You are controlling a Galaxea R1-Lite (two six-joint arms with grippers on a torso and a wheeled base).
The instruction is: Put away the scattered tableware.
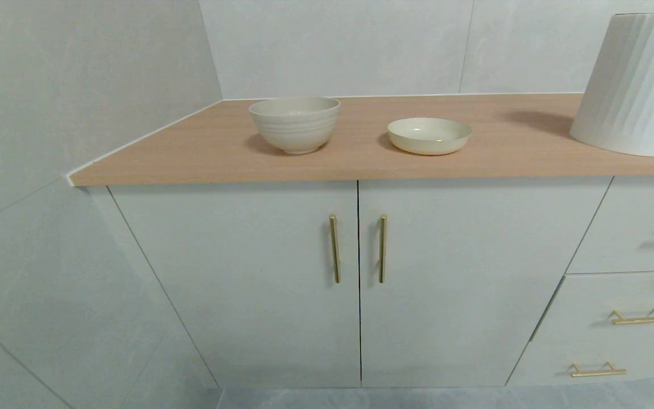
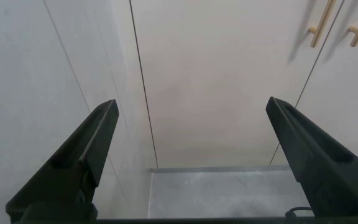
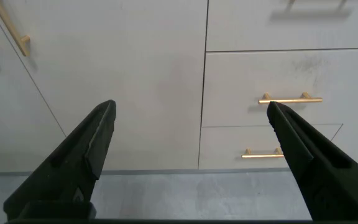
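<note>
We see 3 pieces on the counter point(image 1: 191, 153): a bowl point(image 1: 294, 124), a dish point(image 1: 429, 135) just beside it and a white ribbed container. Below the counter, our left gripper point(image 2: 191, 102) and right gripper point(image 3: 190, 104) hang spread wide and empty before 2 closed doors point(image 1: 236, 284), likely to open storage first.

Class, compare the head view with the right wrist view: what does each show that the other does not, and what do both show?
Head view, not wrist: a deep bowl and a shallow dish on the wooden countertop, with a white ribbed container at its right end. Right wrist, not head: the open right hand. Both: the white drawers with gold handles, and the grey floor.
</note>
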